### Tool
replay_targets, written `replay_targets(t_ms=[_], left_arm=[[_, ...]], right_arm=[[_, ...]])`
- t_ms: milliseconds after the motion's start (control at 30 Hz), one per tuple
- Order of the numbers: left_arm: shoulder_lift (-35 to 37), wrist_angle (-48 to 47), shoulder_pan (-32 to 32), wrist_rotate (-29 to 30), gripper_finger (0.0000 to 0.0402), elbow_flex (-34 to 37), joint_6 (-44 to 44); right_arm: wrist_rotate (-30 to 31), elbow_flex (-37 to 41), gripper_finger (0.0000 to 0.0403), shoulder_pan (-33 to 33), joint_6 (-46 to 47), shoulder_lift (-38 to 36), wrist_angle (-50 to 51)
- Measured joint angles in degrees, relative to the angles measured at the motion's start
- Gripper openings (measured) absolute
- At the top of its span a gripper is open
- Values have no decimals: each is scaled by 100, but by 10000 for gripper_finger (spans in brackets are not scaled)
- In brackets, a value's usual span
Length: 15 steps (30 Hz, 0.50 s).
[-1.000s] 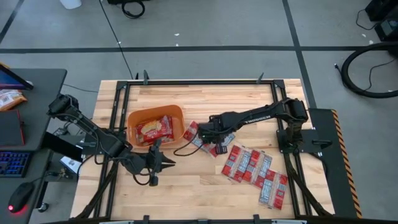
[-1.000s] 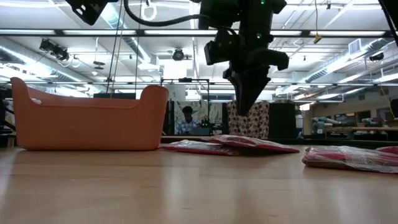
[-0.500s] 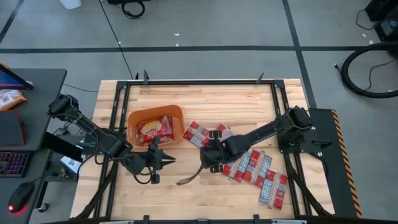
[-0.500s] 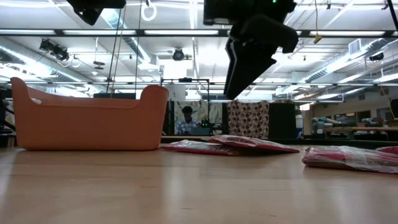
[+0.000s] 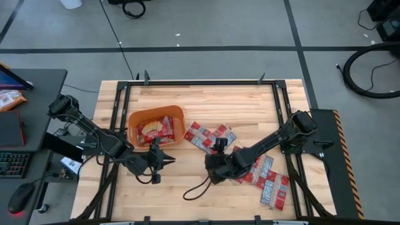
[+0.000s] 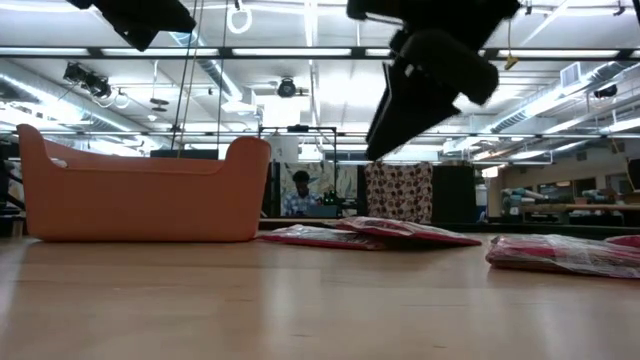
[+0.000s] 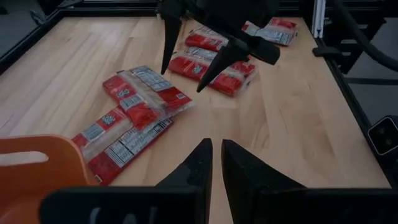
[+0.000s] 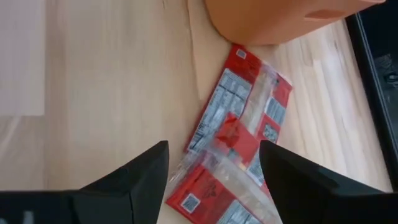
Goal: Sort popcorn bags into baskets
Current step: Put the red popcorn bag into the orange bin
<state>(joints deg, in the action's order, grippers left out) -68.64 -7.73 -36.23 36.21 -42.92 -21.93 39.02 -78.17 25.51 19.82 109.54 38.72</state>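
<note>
Red and white popcorn bags lie flat in three places: some inside the orange basket (image 5: pixel 156 128), two overlapping just right of it (image 5: pixel 209 135) (image 7: pixel 140 102) (image 8: pixel 242 118), and a pile at the near right (image 5: pixel 262 175) (image 6: pixel 560 250). My right gripper (image 5: pixel 215 161) (image 7: pixel 183 78) (image 8: pixel 214 168) hangs open by the near side of the two overlapping bags, slanting down, nothing between its fingers. My left gripper (image 5: pixel 167 159) (image 7: pixel 214 144) waits shut and empty near the basket's near side.
The basket (image 6: pixel 140 195) stands at the table's left middle. A black cable loop (image 5: pixel 199 189) hangs from my right arm onto the table near the front edge. Black frame rails (image 5: pixel 200 82) run around the table. Bare wood lies along the far side.
My right gripper has swung from the bags beside the basket toward the table's near edge, turning and tipping to a slant. Its fingers, together a second ago, now stand wide apart. The cable loop has trailed after it. The bags by the basket lie flat.
</note>
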Motion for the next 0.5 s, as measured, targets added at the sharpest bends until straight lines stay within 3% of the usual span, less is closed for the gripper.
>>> replay_targets(t_ms=[500], left_arm=[[0, -76, 0, -305, 39, 0, -37]], right_arm=[[205, 1477, 256, 180, -131, 2, -1876]])
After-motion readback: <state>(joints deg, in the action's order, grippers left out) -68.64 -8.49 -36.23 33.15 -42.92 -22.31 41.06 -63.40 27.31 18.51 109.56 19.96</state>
